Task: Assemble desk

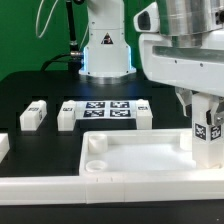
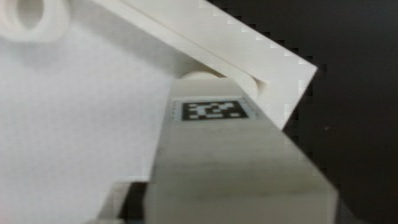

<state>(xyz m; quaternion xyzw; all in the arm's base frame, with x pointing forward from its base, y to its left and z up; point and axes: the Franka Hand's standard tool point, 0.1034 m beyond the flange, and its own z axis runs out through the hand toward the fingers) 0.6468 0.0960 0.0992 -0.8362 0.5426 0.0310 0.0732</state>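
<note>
White leg [image 1: 207, 140] in claw [image 1: 203, 114], upright at tabletop [image 1: 150, 156] corner

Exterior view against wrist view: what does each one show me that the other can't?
Only the exterior view shows the robot's base, the marker board and loose legs lying on the black table. Only the wrist view shows, close up, where leg meets corner. Both show the tagged leg that the jaws hold, at a corner of the tabletop.

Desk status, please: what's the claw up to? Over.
Claw shut on a leg. Leg upright at the tabletop corner, exterior view's right. Spare legs lie behind the tabletop, nothing blocking.
</note>
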